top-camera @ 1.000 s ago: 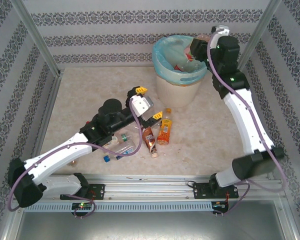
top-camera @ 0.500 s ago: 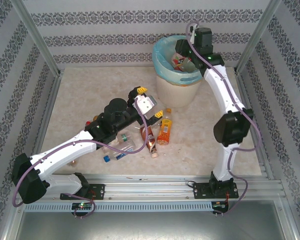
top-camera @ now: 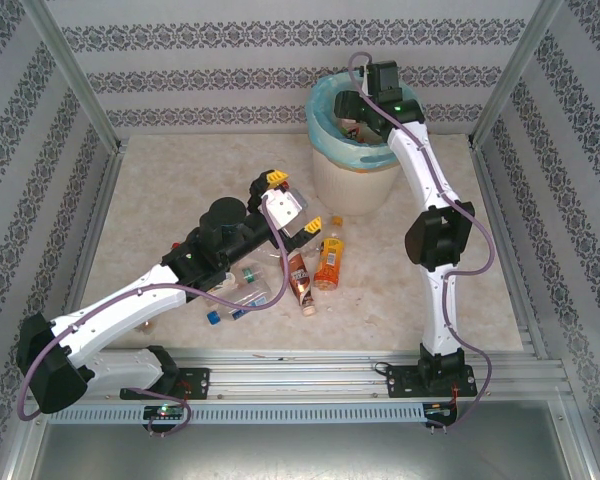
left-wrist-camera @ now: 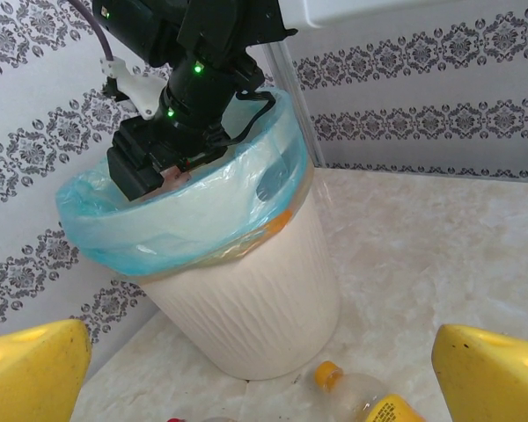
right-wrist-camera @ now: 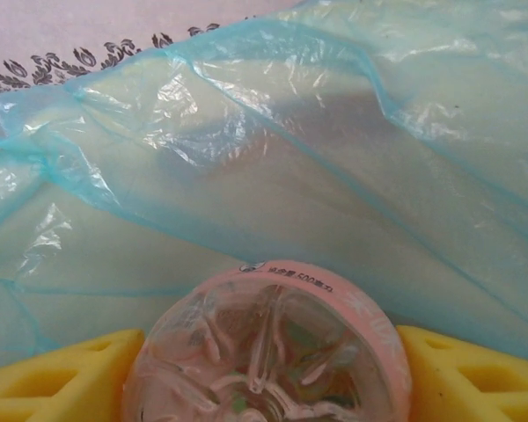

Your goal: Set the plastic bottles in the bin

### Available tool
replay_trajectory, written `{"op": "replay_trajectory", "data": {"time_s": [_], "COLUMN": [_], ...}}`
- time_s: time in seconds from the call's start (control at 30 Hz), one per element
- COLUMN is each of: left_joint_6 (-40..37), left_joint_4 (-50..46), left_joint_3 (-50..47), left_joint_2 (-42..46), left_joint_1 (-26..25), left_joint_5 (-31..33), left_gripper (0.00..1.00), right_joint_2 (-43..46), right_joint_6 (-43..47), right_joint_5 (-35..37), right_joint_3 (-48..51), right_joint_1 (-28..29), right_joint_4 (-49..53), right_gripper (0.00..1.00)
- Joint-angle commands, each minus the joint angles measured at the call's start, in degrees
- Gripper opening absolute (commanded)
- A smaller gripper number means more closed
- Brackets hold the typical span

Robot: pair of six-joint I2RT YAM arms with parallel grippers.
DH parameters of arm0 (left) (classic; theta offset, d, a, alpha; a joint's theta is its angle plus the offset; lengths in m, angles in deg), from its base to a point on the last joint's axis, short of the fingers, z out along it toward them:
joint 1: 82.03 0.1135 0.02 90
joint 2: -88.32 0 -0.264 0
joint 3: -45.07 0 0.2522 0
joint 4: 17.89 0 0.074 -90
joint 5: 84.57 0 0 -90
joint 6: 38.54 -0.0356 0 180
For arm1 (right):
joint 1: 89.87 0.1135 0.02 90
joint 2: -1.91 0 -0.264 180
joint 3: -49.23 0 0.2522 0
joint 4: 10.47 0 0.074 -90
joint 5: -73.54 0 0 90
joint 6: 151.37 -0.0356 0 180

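One pink-labelled bottle (right-wrist-camera: 264, 352) sat base-on to the right wrist camera, between the yellow pads (right-wrist-camera: 62, 378) of the right claw (right-wrist-camera: 268, 382). The pads pressed it on both sides, so I read that as a hold across the bottle's body at a middling width. It hung inside the mouth of the bin (top-camera: 345, 185) at the far side of the worktop (top-camera: 170, 190), with the blue-green liner (right-wrist-camera: 246, 176) just beyond it.

I judged this bottle to be empty and very light. Its thin wall would likely dent under a hard squeeze and spring back. The smooth skin seemed slippery and ready to roll. The labelled middle of the body looked like the best place to take hold, where the pads get flat contact. The tapering neck and the cap looked poorer.

It was clear plastic with a moulded petal base and a pink band carrying small print.

The left claw (top-camera: 292, 203) stood wide and empty above the middle of the worktop. Just near of it lay an orange bottle (top-camera: 329, 262) and a brown-labelled bottle (top-camera: 300, 280), side by side. More clear ones lay partly hidden under the left arm, and I expected them to handle much the same.
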Motion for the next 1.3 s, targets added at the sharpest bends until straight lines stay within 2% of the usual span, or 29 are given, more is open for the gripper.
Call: {"op": "replay_trajectory", "data": {"time_s": [0.0, 0.33, 0.53, 0.6, 0.8, 1.03, 1.27], "left_joint_6": [0.37, 0.78, 0.9, 0.93, 2.53, 9.14, 19.2], "left_joint_4": [0.79, 0.98, 1.03, 0.88, -1.35, -13.81, -36.15], "left_joint_3": [-0.64, -0.96, -0.65, -0.5, 1.64, 5.36, 9.1], "left_joint_2": [1.24, 1.11, 1.33, 1.63, 3.48, 7.79, 11.42], "left_joint_1": [-0.32, -0.32, -0.32, -0.36, -0.32, -0.21, -0.23], "left_joint_5": [0.17, 0.19, 0.33, 0.3, 2.48, 8.2, 13.19], "left_gripper": [1.0, 1.0, 1.0, 1.0, 1.0, 0.99, 0.96], "right_joint_2": [-1.99, -6.27, -5.13, -3.64, 4.03, 15.18, 30.69], "right_joint_6": [-0.54, -3.18, -3.5, -3.69, -4.51, -1.32, 4.34], "right_joint_5": [0.9, -1.54, -1.94, -2.22, -2.92, -0.66, 2.9], "right_joint_3": [-2.01, -5.55, -11.57, -13.12, -14.06, -9.92, 8.73], "right_joint_1": [-1.01, -2.15, -2.17, -2.08, -1.37, 3.04, 11.43], "right_joint_4": [2.15, 4.36, 5.35, 5.22, 4.34, 6.66, 2.39], "right_gripper": [0.71, 0.72, 0.85, 0.98, 0.98, 0.98, 0.94]}}
